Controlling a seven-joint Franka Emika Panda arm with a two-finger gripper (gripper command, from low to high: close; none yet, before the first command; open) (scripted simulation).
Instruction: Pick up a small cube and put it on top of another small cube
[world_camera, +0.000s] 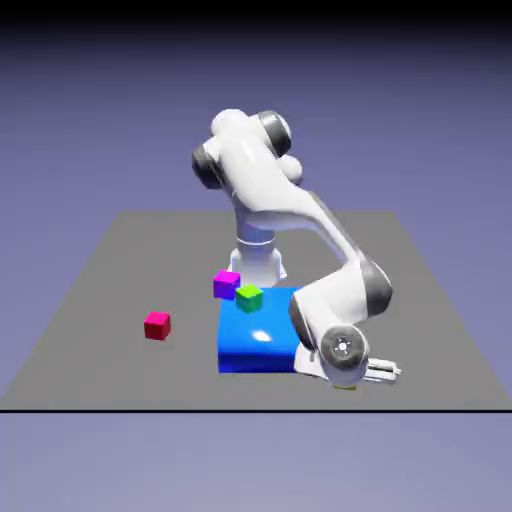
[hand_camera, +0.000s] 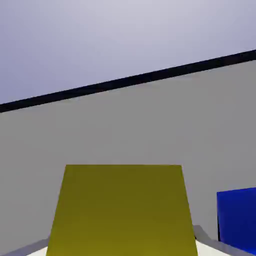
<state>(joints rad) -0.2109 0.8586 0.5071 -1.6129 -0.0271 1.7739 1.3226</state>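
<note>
On the grey desk (world_camera: 100, 360), the end effector (hand_camera: 122, 245) grips the yellow cube (hand_camera: 122, 210) beside the blue block (world_camera: 258, 345). A green cube (world_camera: 249, 298) rests on that block.

The yellow cube (hand_camera: 123, 212) fills the lower middle of the frame, large and close, its visible face narrower at the top and widening down to the bottom edge. The gripper (hand_camera: 123, 245) is closed on it, with small grey and white parts showing at the bottom on either side of the cube. In the lower right corner, apart from the cube, is part of a blue block (hand_camera: 239, 220), cut off by the frame. The grey table (hand_camera: 125, 125) spans the middle; its dark edge (hand_camera: 125, 82) slants up from left to right, below a pale blue-violet backdrop (hand_camera: 110, 40).
</note>
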